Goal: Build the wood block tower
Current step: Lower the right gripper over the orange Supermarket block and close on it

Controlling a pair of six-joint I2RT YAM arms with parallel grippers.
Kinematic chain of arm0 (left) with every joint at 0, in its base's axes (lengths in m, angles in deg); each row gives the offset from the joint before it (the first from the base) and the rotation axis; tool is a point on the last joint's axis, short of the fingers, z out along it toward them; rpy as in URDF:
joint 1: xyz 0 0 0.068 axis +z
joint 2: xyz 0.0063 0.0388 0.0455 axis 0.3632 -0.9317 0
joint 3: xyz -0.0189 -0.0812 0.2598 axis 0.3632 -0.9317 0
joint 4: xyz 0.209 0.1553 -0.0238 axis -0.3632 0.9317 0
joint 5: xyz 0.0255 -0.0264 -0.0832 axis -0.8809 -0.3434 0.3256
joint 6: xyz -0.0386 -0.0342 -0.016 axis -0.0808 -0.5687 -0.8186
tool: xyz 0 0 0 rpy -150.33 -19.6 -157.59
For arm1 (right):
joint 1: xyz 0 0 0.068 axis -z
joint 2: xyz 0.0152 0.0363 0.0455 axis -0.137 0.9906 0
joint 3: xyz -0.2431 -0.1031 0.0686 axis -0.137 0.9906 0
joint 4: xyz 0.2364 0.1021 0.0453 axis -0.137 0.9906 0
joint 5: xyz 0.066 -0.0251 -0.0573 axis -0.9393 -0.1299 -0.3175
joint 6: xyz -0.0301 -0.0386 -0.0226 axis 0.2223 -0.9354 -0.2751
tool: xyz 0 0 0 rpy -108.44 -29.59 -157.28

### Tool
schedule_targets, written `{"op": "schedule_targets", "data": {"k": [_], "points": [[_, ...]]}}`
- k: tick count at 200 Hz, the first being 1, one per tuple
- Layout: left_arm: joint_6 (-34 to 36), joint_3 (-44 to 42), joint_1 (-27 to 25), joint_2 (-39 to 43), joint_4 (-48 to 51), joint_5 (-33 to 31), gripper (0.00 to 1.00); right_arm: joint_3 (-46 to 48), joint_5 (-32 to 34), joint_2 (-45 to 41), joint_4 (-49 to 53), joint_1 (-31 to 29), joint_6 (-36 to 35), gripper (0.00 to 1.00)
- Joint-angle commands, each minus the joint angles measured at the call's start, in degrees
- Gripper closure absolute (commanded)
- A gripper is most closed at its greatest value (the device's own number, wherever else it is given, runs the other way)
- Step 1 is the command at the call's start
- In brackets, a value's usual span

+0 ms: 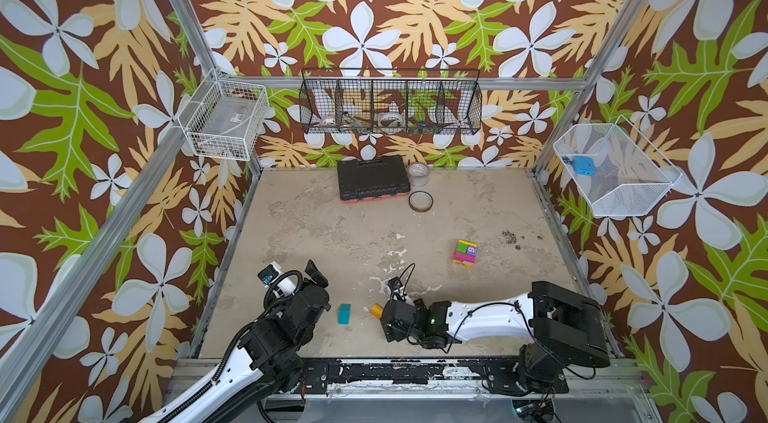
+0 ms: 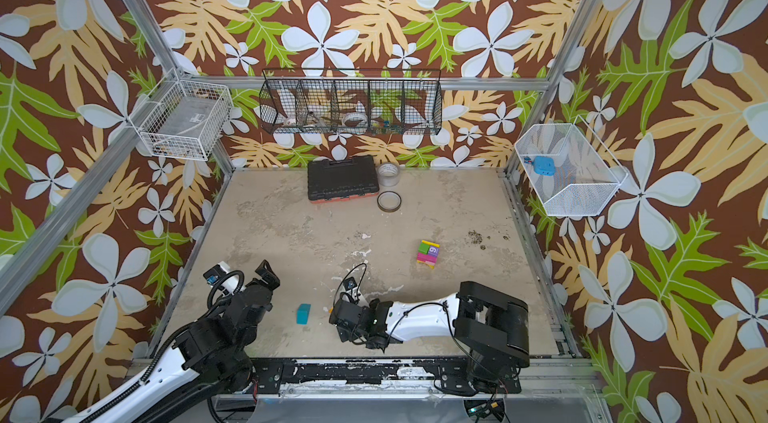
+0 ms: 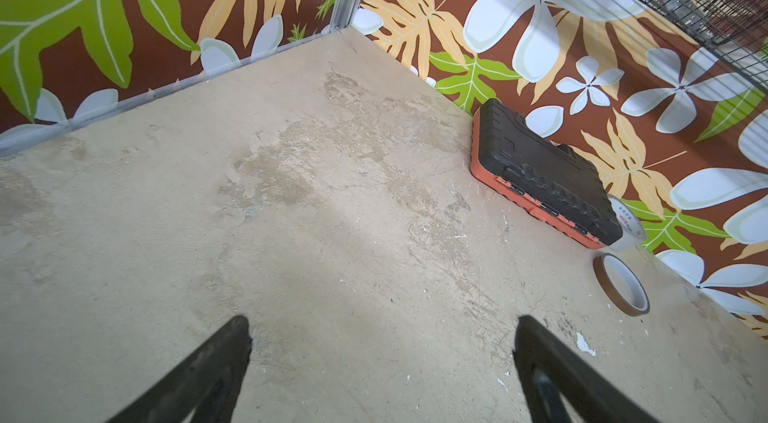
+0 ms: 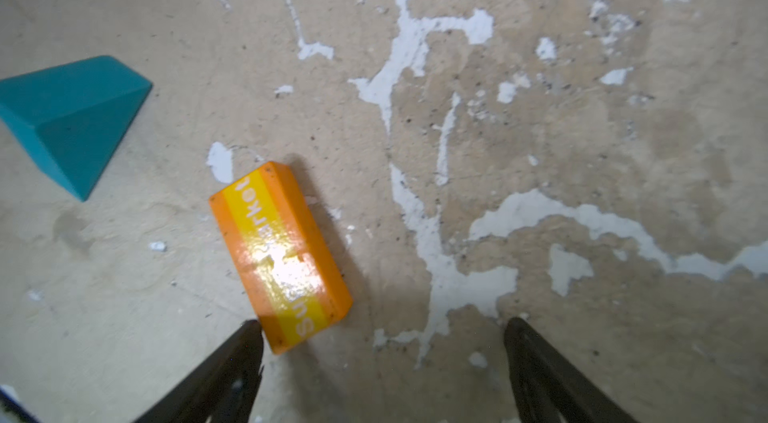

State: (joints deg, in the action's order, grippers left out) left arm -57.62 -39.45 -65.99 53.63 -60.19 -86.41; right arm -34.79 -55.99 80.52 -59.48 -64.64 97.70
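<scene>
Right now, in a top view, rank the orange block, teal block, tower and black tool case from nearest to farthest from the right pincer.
From the right pincer:
1. orange block, beside its tips, front centre.
2. teal block, just left of the orange one.
3. tower, farther back on the right.
4. black tool case, farthest back, centre.

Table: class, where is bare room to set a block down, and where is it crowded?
Free: the wide middle between tool case and teal block. Crowded: the front, around teal block, orange block and right hand.
</scene>
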Motion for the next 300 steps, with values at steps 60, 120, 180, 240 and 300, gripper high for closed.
{"op": "schedule_targets", "data": {"k": [60,120,180,240,300], "points": [[-0.40,0.63,0.18,-1.02,-0.67,-1.10,0.00,2.29,0.66,-0.30,2.33,4.96,0.75,0.10],[-0.15,0.54,0.13,-0.98,-0.80,-1.00,0.00,3.24,-0.38,-4.62,-2.48,1.58,-4.10,0.02],[0.03,0.54,0.13,-0.98,-0.89,-0.68,0.00,0.81,-1.35,-2.50,-4.24,-0.83,-9.55,0.00],[0.23,0.54,0.13,-0.96,-1.06,-0.53,0.00,-4.53,-0.47,3.85,-2.32,-0.74,-11.87,0.00],[0.36,0.45,0.14,-0.99,-1.32,-0.41,0.00,-6.34,-0.88,7.34,-1.83,0.05,-12.42,0.15]]}}
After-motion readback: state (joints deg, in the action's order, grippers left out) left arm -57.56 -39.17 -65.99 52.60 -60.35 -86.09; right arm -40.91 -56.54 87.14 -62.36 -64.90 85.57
